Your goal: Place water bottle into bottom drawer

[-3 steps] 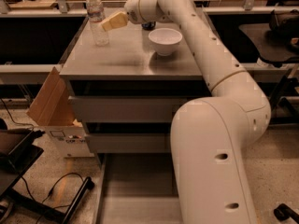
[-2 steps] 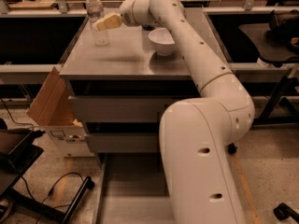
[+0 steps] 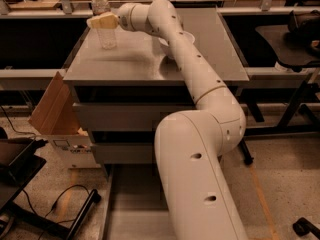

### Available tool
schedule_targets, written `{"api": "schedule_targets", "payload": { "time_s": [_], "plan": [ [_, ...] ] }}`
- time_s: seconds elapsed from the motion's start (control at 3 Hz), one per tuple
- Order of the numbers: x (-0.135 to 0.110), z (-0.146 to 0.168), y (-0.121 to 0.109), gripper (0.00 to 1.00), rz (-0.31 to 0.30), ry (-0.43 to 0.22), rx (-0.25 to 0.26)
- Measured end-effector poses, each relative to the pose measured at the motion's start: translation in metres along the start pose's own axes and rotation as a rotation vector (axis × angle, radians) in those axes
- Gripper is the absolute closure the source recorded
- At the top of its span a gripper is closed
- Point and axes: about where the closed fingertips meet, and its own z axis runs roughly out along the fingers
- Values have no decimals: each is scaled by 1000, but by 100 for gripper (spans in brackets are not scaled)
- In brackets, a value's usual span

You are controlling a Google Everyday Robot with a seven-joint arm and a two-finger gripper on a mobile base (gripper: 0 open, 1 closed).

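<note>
1. The hand (image 3: 102, 21) was at the far left corner of the tabletop (image 3: 130, 66), level with the middle of the water bottle (image 3: 107, 37) and overlapping it.
2. Whether the hand was clamped on the bottle or only set against it could not be told - its pale tan tip covered the bottle's mid-section.
3. The arm (image 3: 200, 74) rose from a thick, rounded base segment at the lower front, bent at a bulging elbow on the right and stretched leftward over the tabletop in a long slanting line; its wrist was turned sideways, pointing left.
4. The arm's shell was smooth, glossy and off-white, with small dark holes along its length.
5. The water bottle stood upright on the tabletop - clear plastic with a ribbed lower body, and its neck and top showing above the hand.
6. A white bowl (image 3: 165, 51) sat on the tabletop, mostly hidden behind the arm.
7. The tabletop was flat grey metal with a dull sheen.
8. Beneath it were 2 flat-fronted grey drawers (image 3: 120, 116), both shut.
9. The bottom drawer (image 3: 132, 199) was pulled out toward the front, a shallow grey tray with low side walls, part-covered by the arm.
10. A brown cardboard box (image 3: 50, 109) leaned against the cabinet's left side.
</note>
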Motion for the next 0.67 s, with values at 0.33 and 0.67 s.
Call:
{"api": "schedule_targets", "payload": {
  "time_s": [0.33,0.67],
  "plan": [
    [-5,16,13,0,12,-25,-27],
    [-6,29,22,26,5,-24,-35]
  ]
}}
